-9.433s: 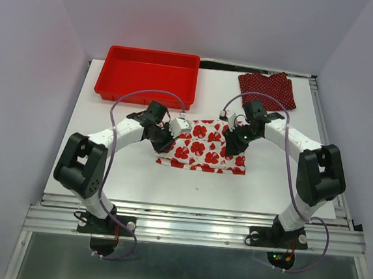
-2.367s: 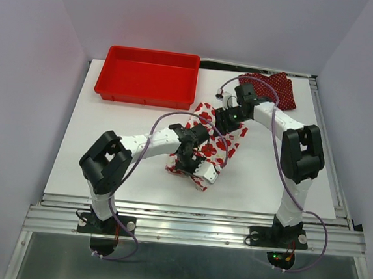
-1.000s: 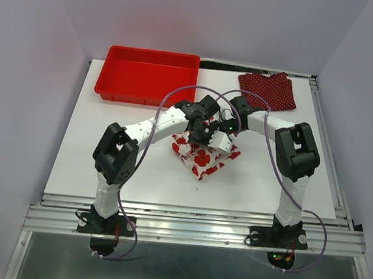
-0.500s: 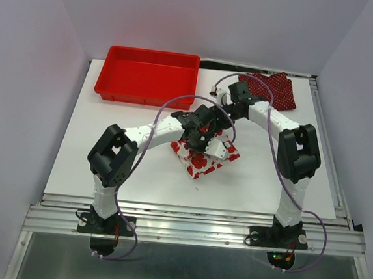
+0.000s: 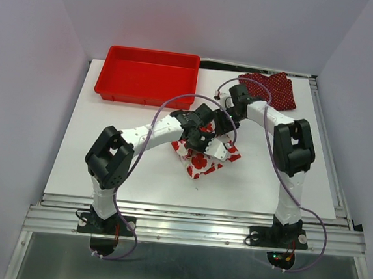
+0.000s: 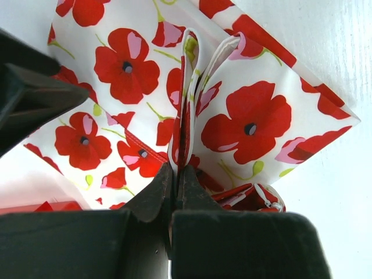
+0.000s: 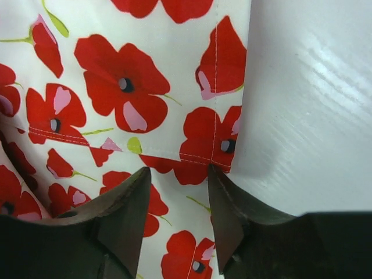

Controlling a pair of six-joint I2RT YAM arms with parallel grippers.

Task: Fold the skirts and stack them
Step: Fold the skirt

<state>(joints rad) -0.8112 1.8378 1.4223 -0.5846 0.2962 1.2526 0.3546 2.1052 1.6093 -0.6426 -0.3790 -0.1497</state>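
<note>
We see from above a white tabletop (image 5: 107, 152) w/ two black-and-white robot arms reaching in to its middle. There lies the small white cloth skirt printed w/ large red flowers (image 5: 200, 165), folded into a compact, roughly diamond-shaped bundle, near the table's ctr & slightly right. The left gripper (image 5: 212, 147) rests on top of that bundle. Its wrist cam shows it clenched on an upright pleat of the floral cloth, the layers pinched tight btw. the two dark fingertips (image 6: 160, 189). The right gripper (image 5: 224, 122) is at the bundle's far edge, just beside the left one. Its own cam shows it released, fingers (image 7: 125, 215) apart above a stitched hem corner of the floral fabric where it meets bare table, nothing pinched. The dark red skirt w/ tiny white polka dots (image 5: 269, 89) lies spread at the far right corner, well apart from the bundle. A red rectangular plastic tray (image 5: 144, 98) sits at the far left.
</note>
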